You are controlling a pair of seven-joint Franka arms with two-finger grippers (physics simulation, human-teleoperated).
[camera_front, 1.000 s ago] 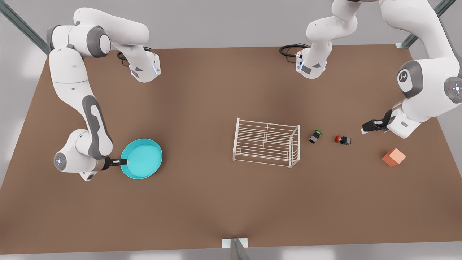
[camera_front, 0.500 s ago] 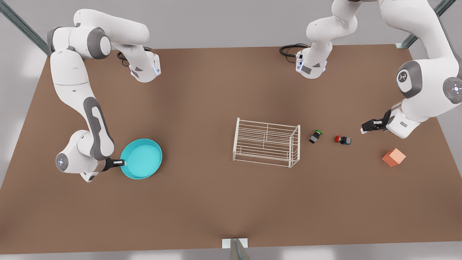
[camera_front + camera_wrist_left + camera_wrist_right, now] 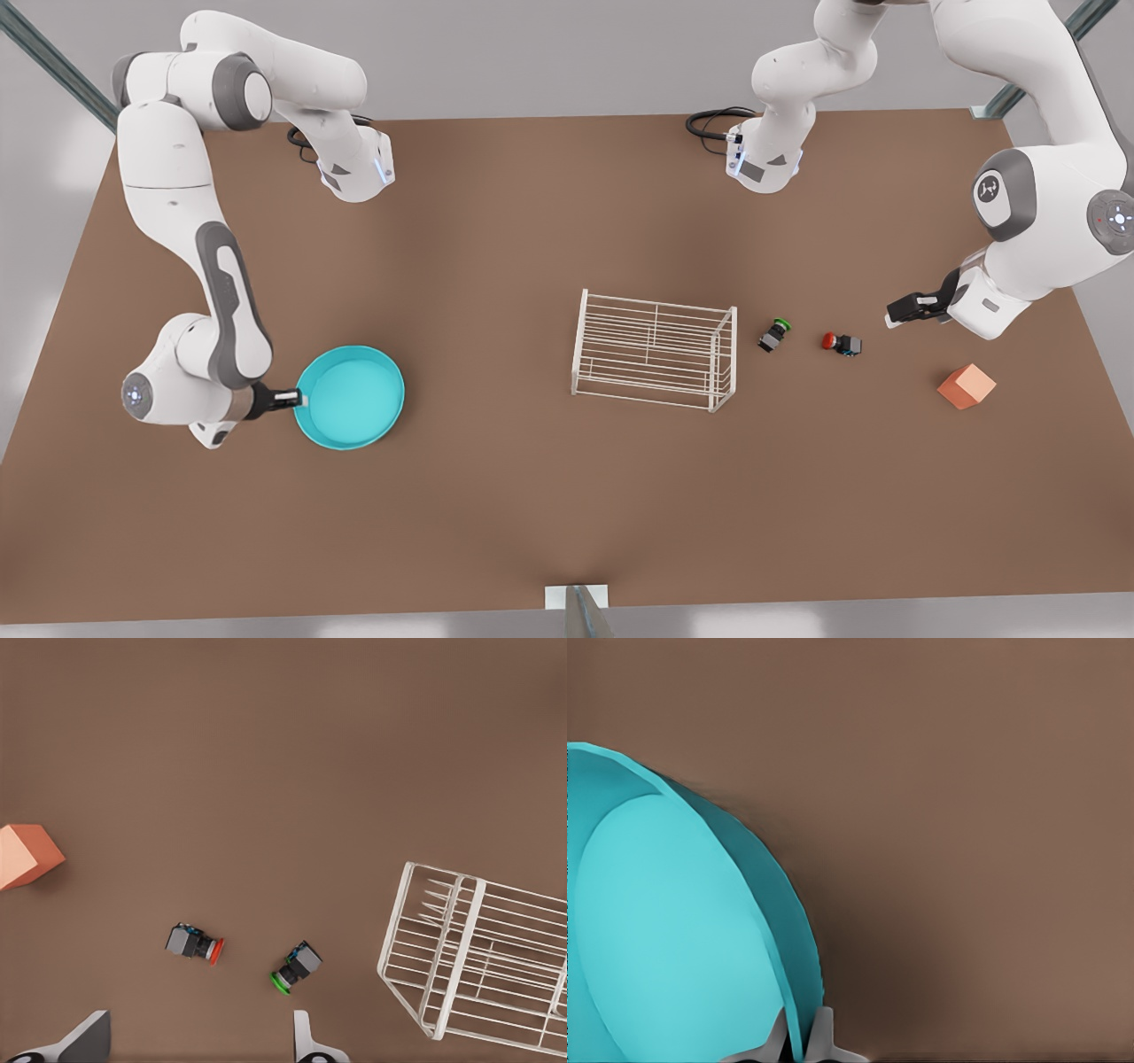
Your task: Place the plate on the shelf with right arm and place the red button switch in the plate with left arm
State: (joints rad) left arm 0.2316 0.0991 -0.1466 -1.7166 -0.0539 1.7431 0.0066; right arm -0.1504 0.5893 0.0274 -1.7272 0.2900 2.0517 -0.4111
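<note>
So far right end effector (image 3: 297,398) clamps plate (image 3: 350,398) rim, well apart from shelf (image 3: 654,349); left end effector (image 3: 895,313) spread, near untouched red button switch (image 3: 840,342).

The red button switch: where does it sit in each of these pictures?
Front view: the red button switch lies on the table, right of the shelf, beside the green button switch.
Left wrist view: it lies ahead of the open left claw.
Right wrist view: not in it.
Shared landmark: the shelf.
</note>
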